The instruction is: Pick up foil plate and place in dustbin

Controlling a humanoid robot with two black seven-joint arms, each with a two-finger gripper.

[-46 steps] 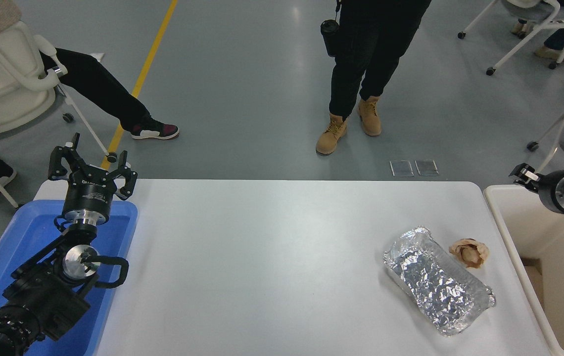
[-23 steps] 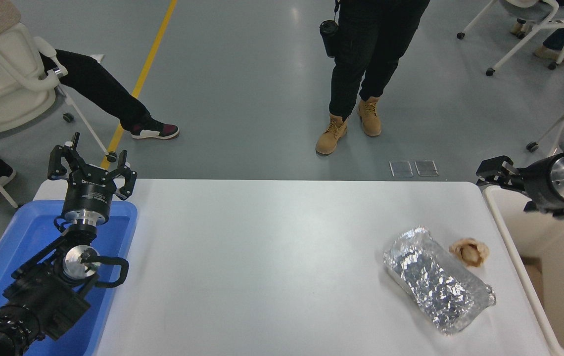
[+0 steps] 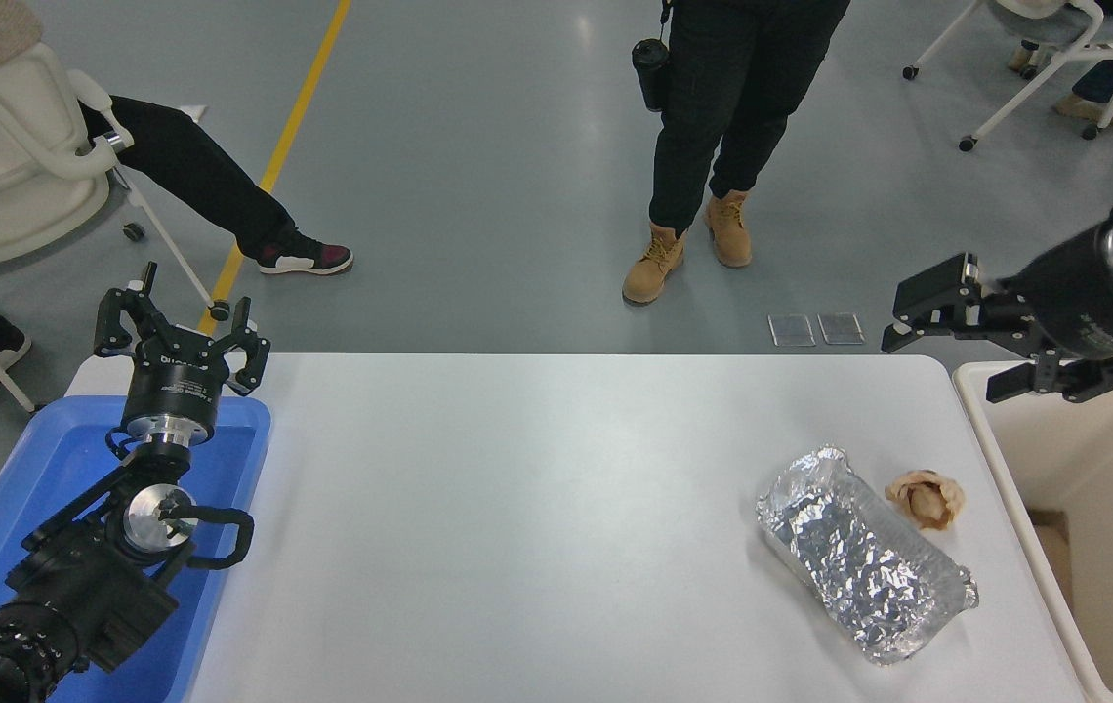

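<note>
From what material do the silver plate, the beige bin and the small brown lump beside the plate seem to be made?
The foil plate looks like thin aluminium foil: shiny silver, crinkled all over, with a raised rim. The dustbin seems to be moulded plastic: cream, smooth, matt walls and a thick rounded rim. The brown wad is probably crumpled paper, dull and creased, though it is too small to be sure.

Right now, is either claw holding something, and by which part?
Nothing is held. The right claw is open above the table's far right corner; the foil plate lies untouched. The left claw is parked, empty.
</note>
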